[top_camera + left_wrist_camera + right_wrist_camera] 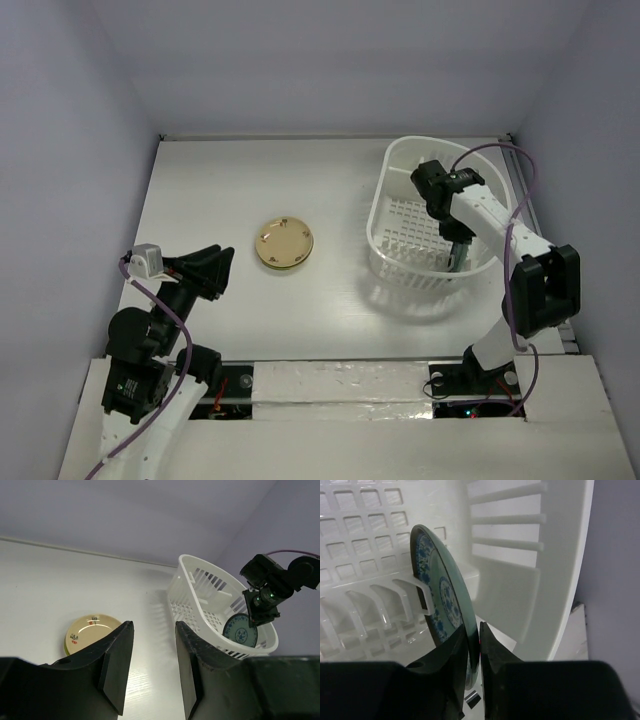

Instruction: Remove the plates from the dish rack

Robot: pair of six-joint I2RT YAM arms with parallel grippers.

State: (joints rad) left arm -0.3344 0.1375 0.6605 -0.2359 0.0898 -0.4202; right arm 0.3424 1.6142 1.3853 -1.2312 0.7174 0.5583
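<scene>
The white dish rack (395, 265) stands at the right of the table. A teal-blue plate (442, 595) stands upright on edge in it, also seen in the left wrist view (240, 630). My right gripper (474, 635) reaches down into the rack and is shut on the rim of this teal-blue plate; in the top view it is at the rack's near right side (458, 250). A yellow-orange plate (284, 243) lies flat on the table left of the rack, on top of another plate whose green edge shows (66, 647). My left gripper (152, 630) is open and empty, raised near the left front.
The dish rack's slotted walls (510, 530) and its plate-holding ribs (415, 595) close round the right gripper. Purple cables run along both arms. Grey walls enclose the white table (220, 180) on three sides.
</scene>
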